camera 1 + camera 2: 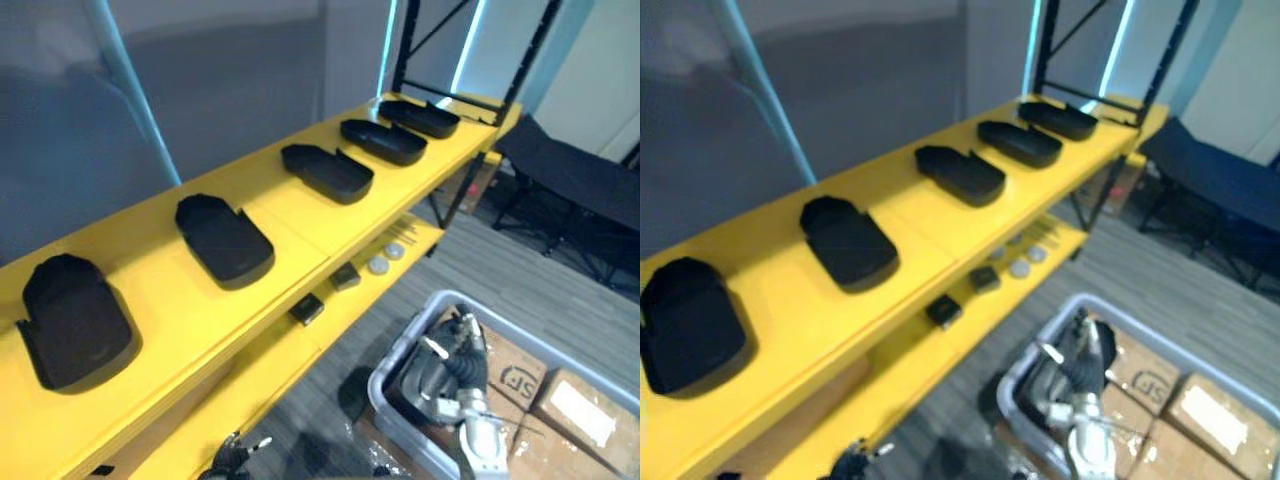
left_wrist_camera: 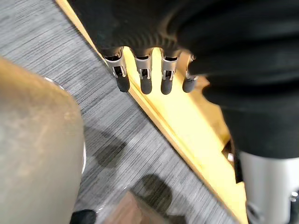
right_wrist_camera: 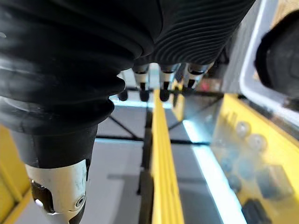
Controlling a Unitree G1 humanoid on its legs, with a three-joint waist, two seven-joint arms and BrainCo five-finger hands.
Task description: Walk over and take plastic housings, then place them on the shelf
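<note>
While I stand beside the yellow shelf [image 1: 300, 230], five black plastic housings lie in a row along its top board, well apart from one another: the nearest [image 1: 75, 320], the next [image 1: 225, 240], a third [image 1: 327, 172], a fourth [image 1: 383, 141] and the farthest [image 1: 420, 118]. My right robot hand [image 1: 450, 365] hangs over a grey bin [image 1: 398, 345] on the floor, its fingers loosely straight and empty; dark parts [image 1: 412, 385] lie in the bin, too murky to tell apart. My left robot hand [image 2: 146, 84] hangs low by the edge of the shelf's lower board, fingers straight, holding nothing. Cardboard boxes [image 1: 585, 405] sit inside the bin.
</note>
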